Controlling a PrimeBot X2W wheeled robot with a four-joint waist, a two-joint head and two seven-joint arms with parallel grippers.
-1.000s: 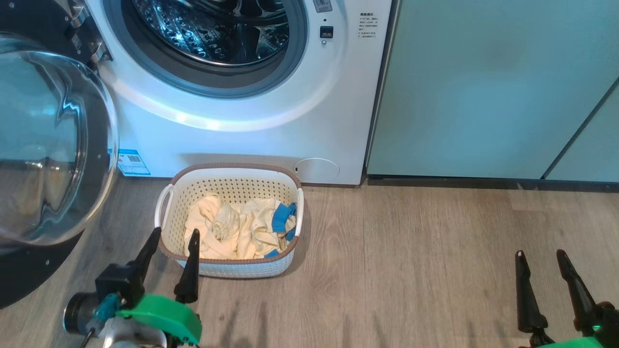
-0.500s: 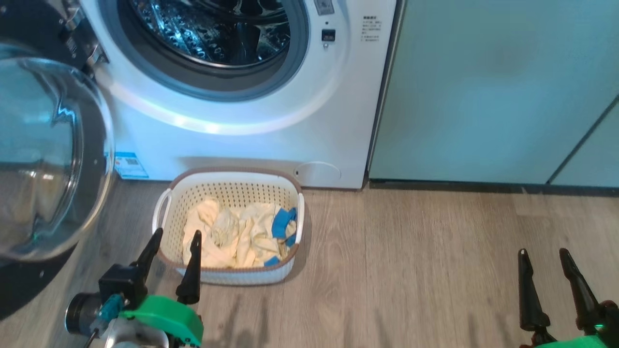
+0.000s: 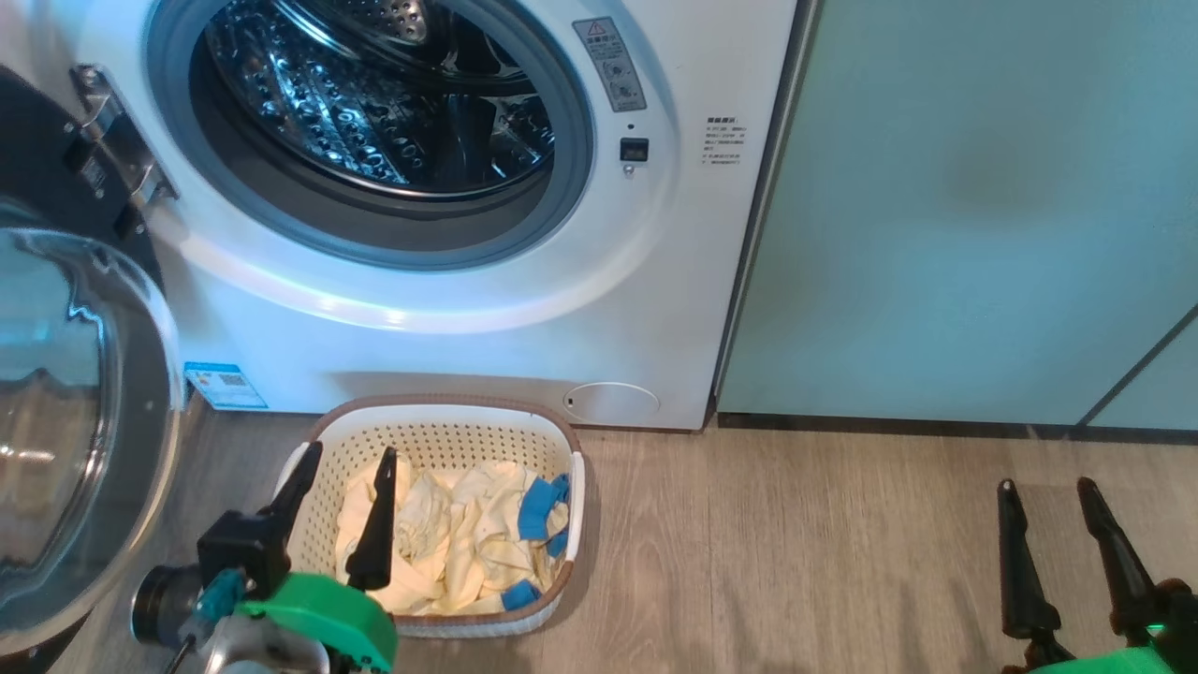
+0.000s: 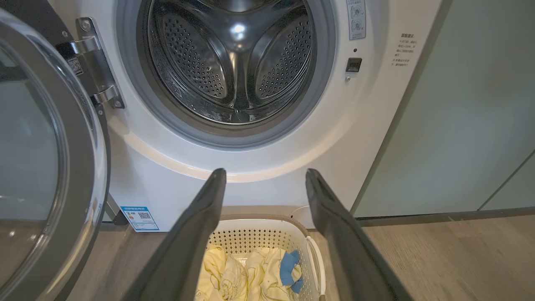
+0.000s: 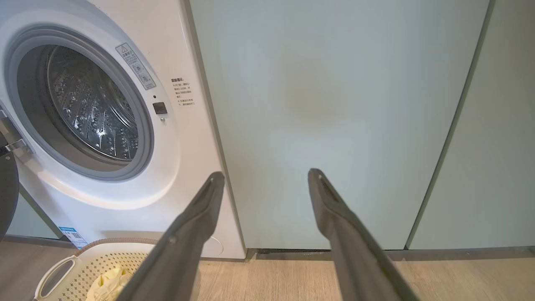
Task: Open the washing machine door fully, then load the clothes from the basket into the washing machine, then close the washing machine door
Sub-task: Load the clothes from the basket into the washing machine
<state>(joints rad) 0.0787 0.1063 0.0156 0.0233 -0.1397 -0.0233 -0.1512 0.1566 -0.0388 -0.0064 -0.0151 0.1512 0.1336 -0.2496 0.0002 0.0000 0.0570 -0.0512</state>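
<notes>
The whole robot is being moved. Clothes [image 3: 459, 543] are being kept in the basket [image 3: 440, 404] below the washing machine [image 3: 421, 346]; left gripper [image 3: 349, 451] and right gripper [image 3: 1045, 485] are being held spread wide, empty, and a deep central pinch is being advised.

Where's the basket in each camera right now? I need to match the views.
Head view: basket low, left of centre, on the floor.
Left wrist view: basket at bottom centre.
Right wrist view: basket in the bottom left corner.
Shared landmark: the blue sticker low on the washing machine.
</notes>
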